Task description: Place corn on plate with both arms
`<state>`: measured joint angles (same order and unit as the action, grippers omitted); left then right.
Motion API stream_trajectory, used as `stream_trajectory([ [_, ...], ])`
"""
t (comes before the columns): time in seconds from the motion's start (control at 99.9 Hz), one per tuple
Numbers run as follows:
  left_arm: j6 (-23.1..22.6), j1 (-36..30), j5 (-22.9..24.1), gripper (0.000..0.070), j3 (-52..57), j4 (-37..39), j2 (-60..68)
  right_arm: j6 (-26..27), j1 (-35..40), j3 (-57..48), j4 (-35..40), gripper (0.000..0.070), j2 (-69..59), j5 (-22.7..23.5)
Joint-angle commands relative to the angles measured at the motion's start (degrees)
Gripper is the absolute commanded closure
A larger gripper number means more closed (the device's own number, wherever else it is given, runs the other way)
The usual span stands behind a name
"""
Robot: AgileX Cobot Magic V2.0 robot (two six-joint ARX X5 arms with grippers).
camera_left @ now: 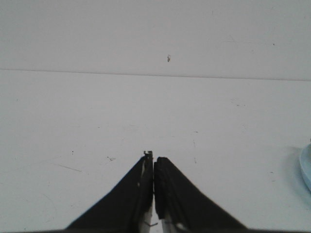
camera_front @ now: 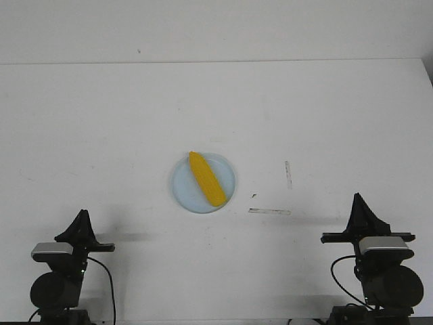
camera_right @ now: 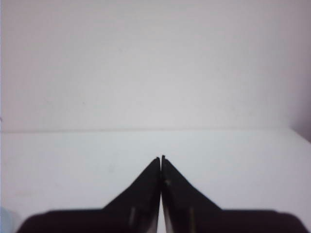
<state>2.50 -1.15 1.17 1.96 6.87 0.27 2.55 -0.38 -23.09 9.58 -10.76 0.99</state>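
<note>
The corn [camera_front: 206,179] lay on the plate [camera_front: 183,193], set diagonally across it, one end near the plate's far-left rim and the other near its near-right rim. The whole cob sat within the rim. The plate rested flat on the white table [camera_front: 101,135], roughly midway between the two arms.

The left gripper [camera_front: 82,215] stood well away from the plate, on its near-left side, its fingers pressed together to a point with nothing between them. In the left wrist view the closed fingertips [camera_left: 153,158] pointed over bare tabletop, and only a pale sliver of the plate's edge [camera_left: 306,170] showed at the side of that view.

The right gripper [camera_front: 357,198] stood well away on the plate's near-right side, likewise pinched closed and empty; the right wrist view showed its two fingers [camera_right: 161,159] meeting tip to tip.

Just right of the plate, two thin strips of tape [camera_front: 269,211] lay on the table, one running across and the other [camera_front: 288,174] running away from the robot, with a tiny dark speck [camera_front: 254,196] between plate and strips. Nothing stood between either gripper and the plate.
</note>
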Motion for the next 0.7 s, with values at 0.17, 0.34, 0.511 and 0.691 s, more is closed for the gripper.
stream_trajectory([
  [0.17,0.1,0.0,0.0,0.0699,-1.2,0.8,-0.1,0.2,0.1,10.3,-8.2,0.0697,3.2,0.6],
  [0.34,0.1,0.0,-0.1,0.0699,-1.2,0.8,-0.1,0.2,0.1,18.4,-13.6,0.0697,8.5,0.5],
  [0.511,0.1,0.0,0.0,0.0699,-1.2,0.8,-0.1,0.3,0.3,22.4,-13.3,0.0697,10.7,0.8],
  [0.691,0.1,0.0,0.0,0.0699,-1.2,0.7,0.0,0.3,0.9,22.4,-12.1,0.0697,10.7,0.6],
])
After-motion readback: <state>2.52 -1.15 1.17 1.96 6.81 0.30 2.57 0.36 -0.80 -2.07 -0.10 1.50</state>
